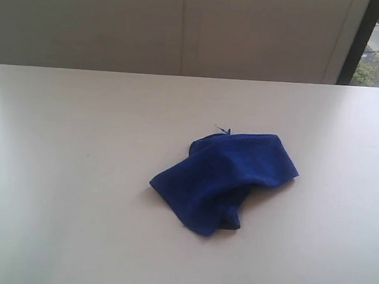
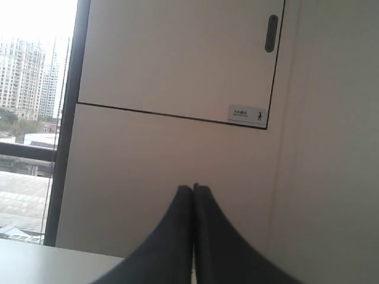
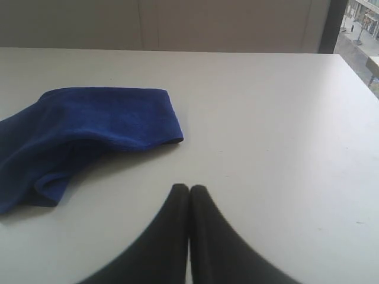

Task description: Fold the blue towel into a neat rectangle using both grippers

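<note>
On the bench [image 1: 69, 192], right of centre, the blue towel [image 1: 226, 180] lies crumpled and part-folded over itself. The left gripper [image 2: 193, 188] and right gripper [image 3: 189, 188] have jaws pressed together, empty, clear of the cloth. Probably best: part the jaws, pinch 2 adjacent corners, and spread it flat before folding.

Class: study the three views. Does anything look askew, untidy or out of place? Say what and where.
The blue towel lies crumpled in a lopsided heap on the table, right of centre in the exterior view, its edges doubled over unevenly. Nothing looks spilled or damaged.
</note>
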You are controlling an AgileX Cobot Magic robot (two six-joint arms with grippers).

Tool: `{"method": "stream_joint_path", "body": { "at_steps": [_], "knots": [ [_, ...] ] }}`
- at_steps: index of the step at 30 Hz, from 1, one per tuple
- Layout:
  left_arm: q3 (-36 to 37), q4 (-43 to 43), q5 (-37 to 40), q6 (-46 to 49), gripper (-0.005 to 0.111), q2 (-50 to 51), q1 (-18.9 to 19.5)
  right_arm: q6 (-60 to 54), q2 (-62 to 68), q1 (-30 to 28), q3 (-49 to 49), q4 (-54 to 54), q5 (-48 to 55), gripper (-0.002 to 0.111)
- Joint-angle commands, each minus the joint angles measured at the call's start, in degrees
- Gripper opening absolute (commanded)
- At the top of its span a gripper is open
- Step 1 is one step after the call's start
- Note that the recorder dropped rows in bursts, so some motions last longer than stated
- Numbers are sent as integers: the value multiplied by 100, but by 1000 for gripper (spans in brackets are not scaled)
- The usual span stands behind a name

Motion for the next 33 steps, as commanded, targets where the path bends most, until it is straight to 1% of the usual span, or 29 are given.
{"method": "stream_joint_path", "body": {
  "at_steps": [1, 4, 5, 6, 7, 8, 9, 10, 11, 12, 13, 14, 15, 16, 17, 18, 19, 20, 23, 25, 26, 29, 31, 33],
  "knots": [
    [-40, 19, -664, -140, 0, -17, 19, -39, -29, 5, 28, 11, -60, 0],
    [-421, 70, -482, -140, 0, 98, 19, -39, -29, 5, 28, 11, -60, 0],
    [-773, 520, -445, -140, 0, 404, 19, -39, -29, 5, 28, 11, -60, 0],
    [-953, 943, -445, -195, 0, 556, 19, -39, -29, 5, 28, 11, -60, 0],
    [-1295, 1969, -445, -519, 0, 1030, 19, -39, -29, 5, 28, 11, -60, 0],
    [-1471, 2408, -445, -726, 0, 1258, 19, -39, -29, 5, 28, 11, -60, 0],
    [-1800, 3549, -533, -1296, 0, 1910, 19, -39, -29, 5, 28, 11, -60, 0],
    [-1936, 4158, -711, -1719, 0, 2270, 19, -39, -29, 5, 28, 11, -60, 0],
    [-2159, 5140, -1316, -2507, 0, 2989, 8, -39, -29, 5, 28, 11, -60, 0],
    [-2315, 5855, -1809, -2904, 0, 3614, -59, -39, -29, 5, 28, 11, -60, 0],
    [-2422, 6244, -2122, -2941, 0, 3954, -138, -39, -29, 5, 28, 11, -60, 0],
    [-2567, 6834, -2388, -2941, 0, 4512, -291, -39, -29, 5, 28, 11, -60, 0],
    [-2621, 7029, -2415, -2941, 0, 4783, -438, -39, -29, 5, 28, 11, -60, 0],
    [-2725, 7317, -2201, -2941, 0, 5210, -841, -39, -29, 5, 28, 11, -60, 0],
    [-2783, 7467, -1877, -2930, 0, 5451, -1089, -39, -29, 5, 28, 11, -60, 0],
    [-2862, 7716, -1278, -2857, 0, 5753, -1601, -39, -29, 5, 28, 11, -60, 0],
    [-2901, 7804, -835, -2791, 0, 5874, -1854, -39, -29, 5, 28, 11, -60, 0],
    [-2992, 7908, 33, -2599, 0, 6162, -2525, -39, -29, 5, 28, 11, -60, 0],
    [-3188, 7933, 918, -2196, 0, 6618, -3420, -39, -29, 5, 28, 11, -60, 0],
    [-3337, 7933, 1197, -2066, 0, 6968, -3924, -39, -29, 5, 28, 11, -60, 0],
    [-3417, 7933, 1222, -2014, 0, 7178, -4108, -39, -29, 5, 28, 11, -60, 0],
    [-3692, 7933, 1222, -1975, 0, 7866, -4425, -39, -29, 5, 28, 11, -60, 0],
    [-3878, 7923, 1202, -1869, 1, 8282, -4515, -39, -29, 5, 28, 11, -60, 0],
    [-4075, 7923, 1104, -1724, 7, 8683, -4549, -39, -29, 5, 28, 11, -60, 0]
  ]
}}
